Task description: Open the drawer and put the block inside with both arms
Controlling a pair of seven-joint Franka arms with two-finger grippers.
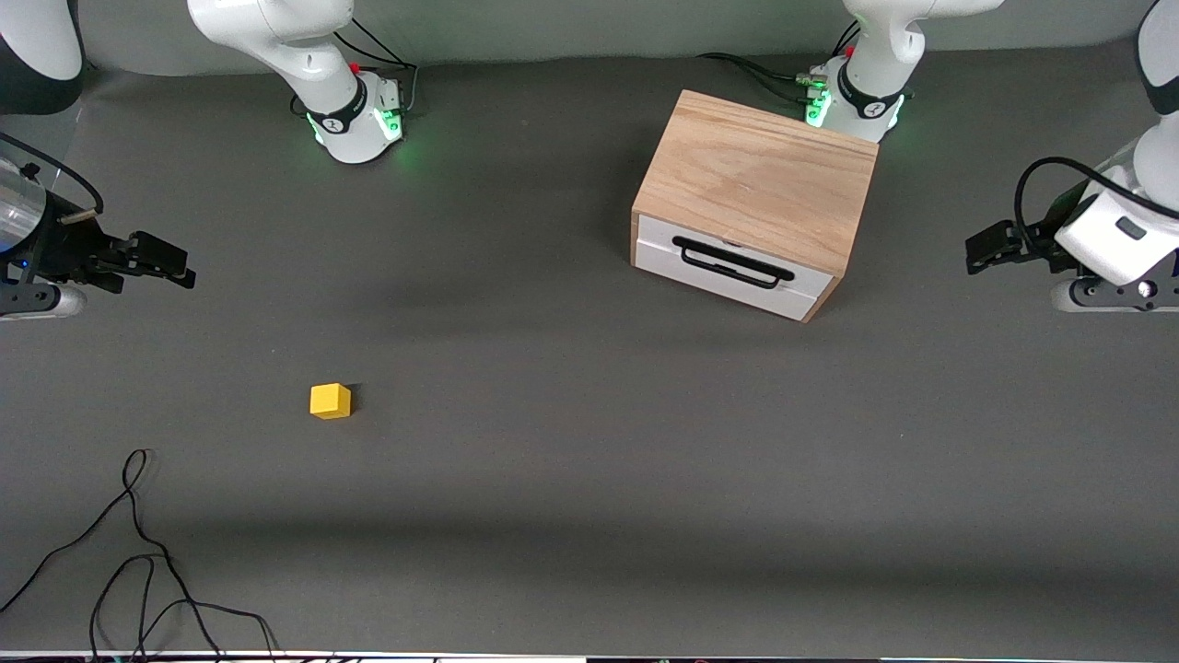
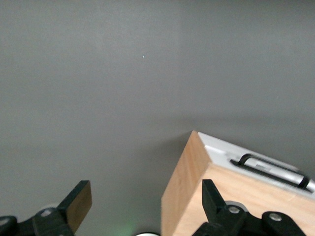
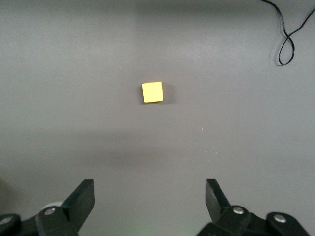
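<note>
The light oak cabinet stands toward the left arm's end of the table. Its drawer is closed, with the white front and black wire handle facing the front camera. The yellow block lies on the grey table toward the right arm's end, nearer the front camera than the cabinet. My left gripper is open and empty, held over the table beside the cabinet; the left wrist view shows its gripper, the cabinet and the handle. My right gripper is open and empty over the right arm's end of the table; its wrist view shows the gripper and the block.
Loose black cables lie on the table near the front camera at the right arm's end, and also show in the right wrist view. The two arm bases stand along the edge farthest from the front camera.
</note>
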